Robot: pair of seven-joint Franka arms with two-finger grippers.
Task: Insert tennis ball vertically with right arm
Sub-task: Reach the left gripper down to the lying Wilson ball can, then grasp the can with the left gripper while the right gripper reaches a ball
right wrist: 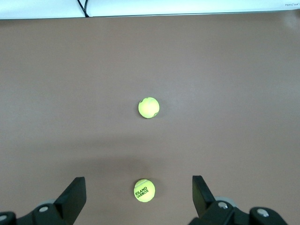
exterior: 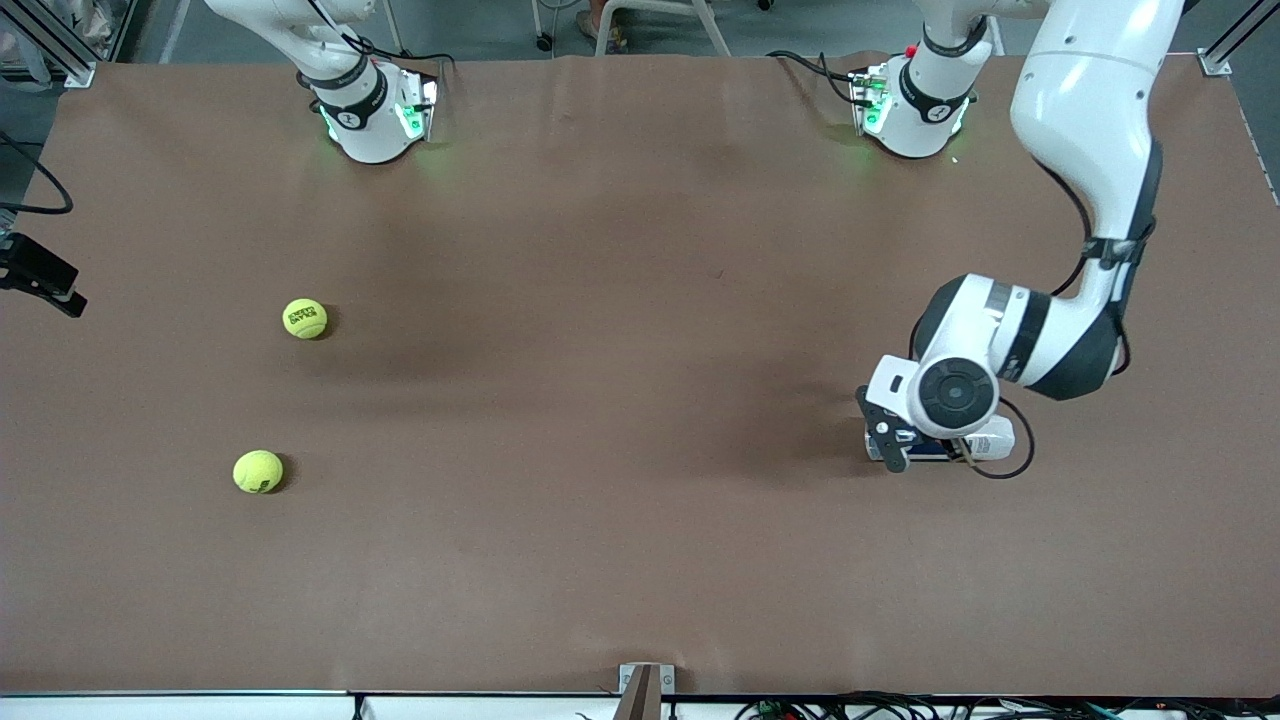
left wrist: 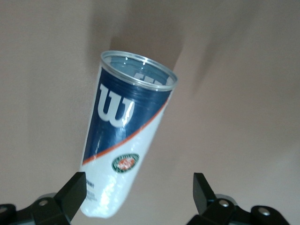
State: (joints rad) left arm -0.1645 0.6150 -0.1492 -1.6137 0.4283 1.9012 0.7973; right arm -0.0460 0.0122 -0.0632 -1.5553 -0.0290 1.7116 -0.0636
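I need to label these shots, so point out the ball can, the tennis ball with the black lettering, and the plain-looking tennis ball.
ball can (left wrist: 123, 136): left wrist view, on its blue and white side.
lettered tennis ball (exterior: 304, 318): front view, on its printed top.
plain tennis ball (exterior: 257, 471): front view, on its middle.

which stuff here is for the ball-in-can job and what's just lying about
For the job:
- ball nearer the bases
- ball nearer the front camera
- can, lying under the open left gripper
- open right gripper, over the balls

Lying about:
- black clamp at the table edge
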